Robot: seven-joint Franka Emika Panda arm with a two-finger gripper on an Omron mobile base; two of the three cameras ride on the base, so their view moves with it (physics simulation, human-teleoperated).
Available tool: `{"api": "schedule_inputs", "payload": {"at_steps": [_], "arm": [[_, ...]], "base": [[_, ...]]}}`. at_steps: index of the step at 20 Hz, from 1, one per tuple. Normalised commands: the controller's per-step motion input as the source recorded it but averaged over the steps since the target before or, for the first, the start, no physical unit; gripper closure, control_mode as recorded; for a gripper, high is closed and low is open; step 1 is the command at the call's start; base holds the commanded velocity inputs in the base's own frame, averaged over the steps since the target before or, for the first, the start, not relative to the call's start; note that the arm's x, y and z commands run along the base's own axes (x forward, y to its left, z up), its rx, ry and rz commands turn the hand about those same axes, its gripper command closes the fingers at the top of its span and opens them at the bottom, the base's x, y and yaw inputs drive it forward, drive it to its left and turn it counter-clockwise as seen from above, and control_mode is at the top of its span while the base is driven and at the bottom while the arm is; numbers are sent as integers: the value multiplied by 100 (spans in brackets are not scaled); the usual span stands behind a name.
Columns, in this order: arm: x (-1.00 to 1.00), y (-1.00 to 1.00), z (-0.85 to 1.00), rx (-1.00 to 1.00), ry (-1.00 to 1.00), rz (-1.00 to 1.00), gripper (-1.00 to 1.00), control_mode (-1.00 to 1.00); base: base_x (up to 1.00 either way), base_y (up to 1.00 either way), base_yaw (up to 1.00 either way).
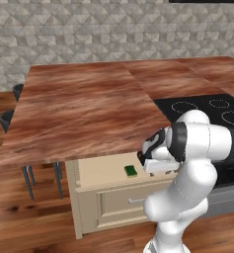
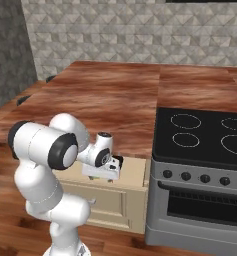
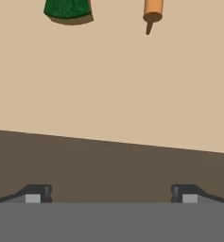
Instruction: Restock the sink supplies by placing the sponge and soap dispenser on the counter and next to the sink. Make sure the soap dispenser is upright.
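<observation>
Sponge and soap dispenser in open drawer: handling notes

Left base view: sponge point(image 1: 131, 171) lies flat in the drawer point(image 1: 103, 170) under the surface point(image 1: 84, 113), at 9 o'clock of the claw point(image 1: 149, 165).

Hand view: claw open, empty. Sponge at 11 o'clock; likely light, soft: pinch the narrow sides. Soap dispenser point(image 3: 152, 12) nozzle at 1 o'clock; likely rigid, slippery: take the body.

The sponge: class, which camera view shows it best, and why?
The left base view: the sponge lies whole and unobstructed in the open drawer. The hand view crops it at the top edge. In the right base view the arm covers that spot in the drawer.
</observation>
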Motion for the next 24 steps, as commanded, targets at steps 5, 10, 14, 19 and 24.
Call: {"api": "schedule_inputs", "payload": {"at_steps": [5, 10, 14, 19, 24], "arm": [[-71, 0, 0, 0, 0, 0, -100, -100], [-70, 0, 0, 0, 0, 0, -100, -100], [-49, 0, 7, 0, 0, 0, -100, -100], [37, 0, 17, 0, 0, 0, -100, -100], [62, 0, -5, 0, 0, 0, -100, -100]], "base": [[0, 0, 0], [0, 0, 0], [0, 0, 0], [0, 0, 0], [0, 0, 0]]}}
